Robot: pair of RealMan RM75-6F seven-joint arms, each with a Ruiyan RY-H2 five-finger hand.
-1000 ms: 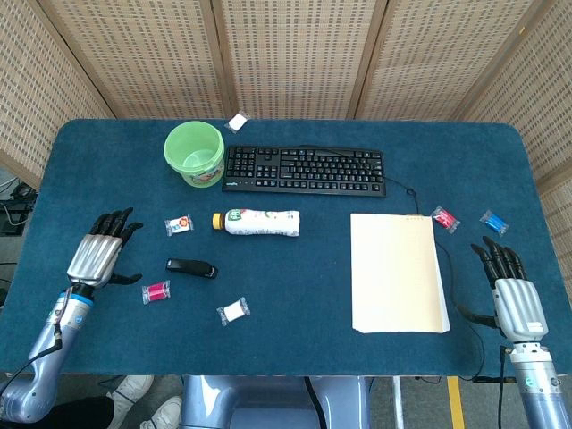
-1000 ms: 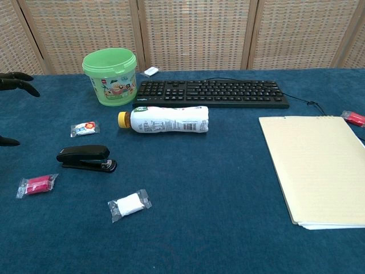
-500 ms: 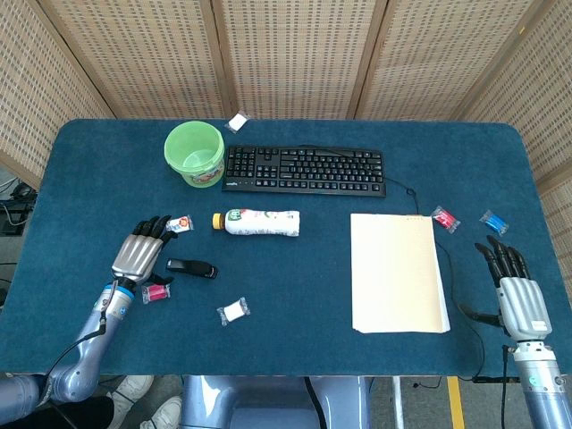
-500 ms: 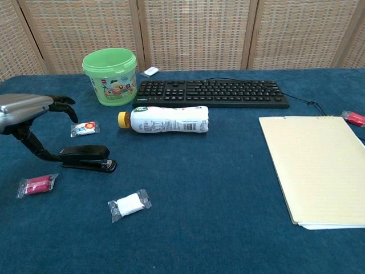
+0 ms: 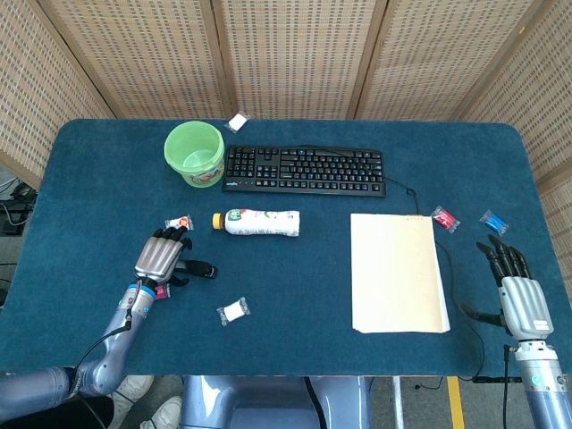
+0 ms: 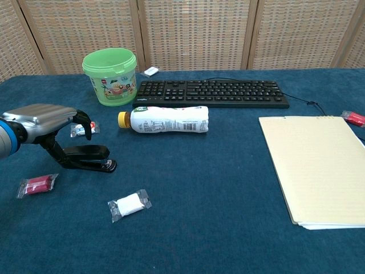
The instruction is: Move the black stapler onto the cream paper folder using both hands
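Though no lettering readable on it, black stapler (image 6: 88, 157) under left hand (image 6: 48, 121), grip unclear; right hand (image 5: 521, 295) spread, empty.

Head view looks steeply down; chest view low, nearer (both share keyboard (image 5: 304, 170)).

Table (image 5: 295, 357): dark blue cloth top w/ rounded corners. Folding screen (image 5: 295, 54) behind: woven wicker panels, wood frames. Grey floor (image 5: 420, 398) visible below front edge. Lighting even.

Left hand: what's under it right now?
The left hand arches over the black stapler; the stapler's rear end is covered. Whether fingers actually touch it cannot be told.
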